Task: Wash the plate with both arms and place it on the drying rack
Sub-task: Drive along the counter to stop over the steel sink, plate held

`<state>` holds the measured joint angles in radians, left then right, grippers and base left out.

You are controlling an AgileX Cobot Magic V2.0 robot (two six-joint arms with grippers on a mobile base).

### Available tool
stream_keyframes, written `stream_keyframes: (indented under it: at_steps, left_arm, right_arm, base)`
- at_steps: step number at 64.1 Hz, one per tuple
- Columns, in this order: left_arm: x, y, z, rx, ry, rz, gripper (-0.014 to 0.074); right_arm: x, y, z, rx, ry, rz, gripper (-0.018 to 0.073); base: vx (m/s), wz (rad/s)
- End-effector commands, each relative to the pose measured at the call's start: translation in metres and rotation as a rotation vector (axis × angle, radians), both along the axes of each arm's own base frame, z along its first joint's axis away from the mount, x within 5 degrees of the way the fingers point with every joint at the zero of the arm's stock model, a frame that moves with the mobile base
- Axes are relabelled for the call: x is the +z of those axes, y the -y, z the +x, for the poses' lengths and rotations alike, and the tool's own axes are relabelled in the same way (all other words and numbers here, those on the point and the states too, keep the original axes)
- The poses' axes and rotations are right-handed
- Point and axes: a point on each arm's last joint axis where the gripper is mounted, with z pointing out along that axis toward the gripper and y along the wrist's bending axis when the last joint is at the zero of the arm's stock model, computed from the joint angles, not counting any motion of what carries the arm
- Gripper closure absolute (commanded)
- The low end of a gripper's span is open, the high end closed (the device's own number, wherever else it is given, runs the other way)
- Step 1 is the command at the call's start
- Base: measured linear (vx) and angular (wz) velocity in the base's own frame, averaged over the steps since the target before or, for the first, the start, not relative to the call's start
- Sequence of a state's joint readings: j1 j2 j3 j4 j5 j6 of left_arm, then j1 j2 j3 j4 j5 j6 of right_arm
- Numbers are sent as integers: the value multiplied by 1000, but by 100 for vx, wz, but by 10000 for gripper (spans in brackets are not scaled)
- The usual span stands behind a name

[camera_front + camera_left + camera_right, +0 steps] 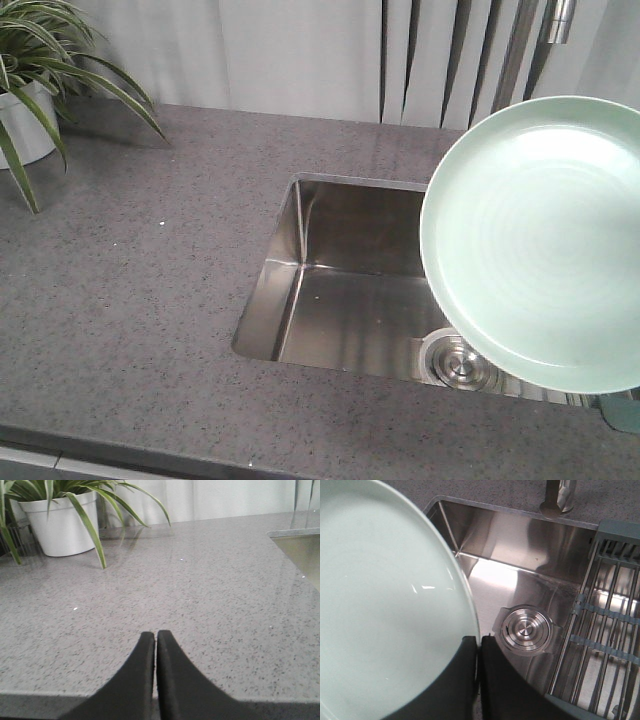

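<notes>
The plate [535, 245] hangs in the air over the right part of the sink [330, 230], at 3 o'clock in the front view, tilted so that its hollow face looks toward that camera. The right end effector [477, 645] pinches the rim of the plate, its two dark fingers pressed on the edge at 6 o'clock in the right wrist view. The left end effector [156, 635] is pressed together with nothing between the fingers. It hovers low over the grey counter [150, 300], well apart from the sink, with the white plant pot [62, 525] at 10 o'clock.

I judge that the washing step is only about to start: no running water shows, and only one arm holds the plate. The next move probably calls for bringing the left arm across to the sink, so that both arms work on the plate near the faucet [559, 497], without loosening the thin grip on the rim.

The right wrist view best shows the drying rack [620, 532], lying across the sink at 3 to 4 o'clock, just beside the round drain [526, 630]. The front view shows only a small corner of it. The front view shows neither arm. Only the left wrist view tells where the left end effector waits.
</notes>
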<state>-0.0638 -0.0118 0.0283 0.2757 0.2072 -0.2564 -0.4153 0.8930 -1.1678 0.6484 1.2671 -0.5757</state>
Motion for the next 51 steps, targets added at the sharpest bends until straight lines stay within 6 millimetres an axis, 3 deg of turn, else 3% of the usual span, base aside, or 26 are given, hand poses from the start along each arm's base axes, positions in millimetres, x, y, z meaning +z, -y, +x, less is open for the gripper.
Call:
stream_keyframes:
  at_steps: [1, 51]
  left_arm:
    - [-2, 2, 0, -23, 53, -3, 603]
    - [-2, 2, 0, -23, 53, -3, 603]
  right_arm:
    - [9, -4, -3, 19, 37, 23, 566]
    - [9, -4, -3, 19, 37, 23, 566]
  base:
    - [3, -13]
    - [2, -9]
